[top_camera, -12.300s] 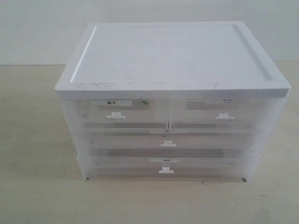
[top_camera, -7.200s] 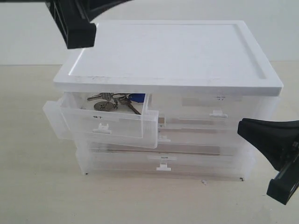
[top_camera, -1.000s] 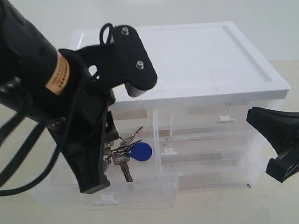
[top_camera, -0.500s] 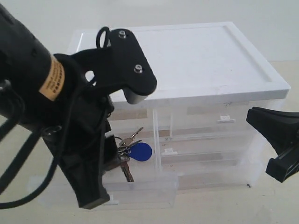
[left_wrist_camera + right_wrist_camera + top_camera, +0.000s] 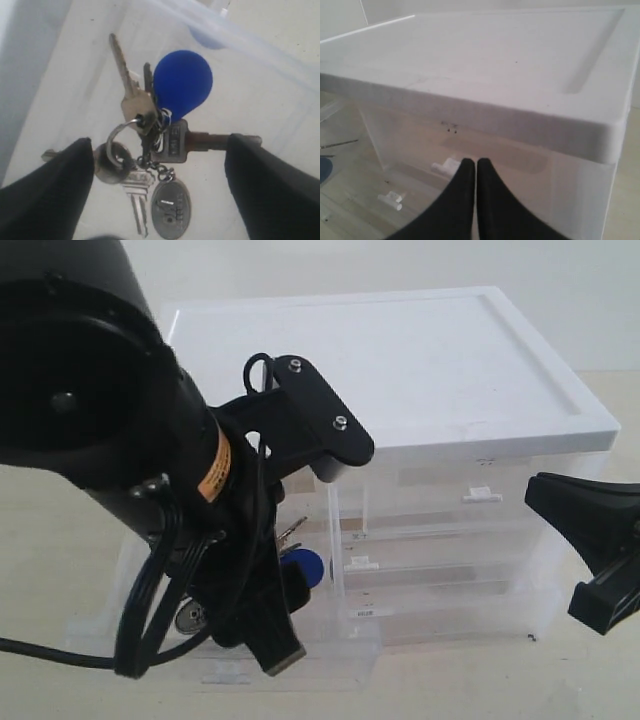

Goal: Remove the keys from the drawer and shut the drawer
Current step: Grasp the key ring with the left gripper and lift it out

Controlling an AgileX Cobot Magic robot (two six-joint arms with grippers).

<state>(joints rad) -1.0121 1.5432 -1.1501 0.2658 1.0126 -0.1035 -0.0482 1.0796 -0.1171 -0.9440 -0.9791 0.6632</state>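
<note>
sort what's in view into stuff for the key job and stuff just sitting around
For the job:
keys, lying in the pulled-out drawer
left fingers, open either side of the keys

Just there:
cabinet top
other drawers, shut
right fingers, shut, near the cabinet

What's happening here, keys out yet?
Not yet. The left gripper is down inside the pulled-out drawer, its fingers wide apart on either side of the keys, which lie on the drawer floor ungripped. The right gripper is shut on nothing and hangs by the front of the cabinet. The drawer is open.
</note>
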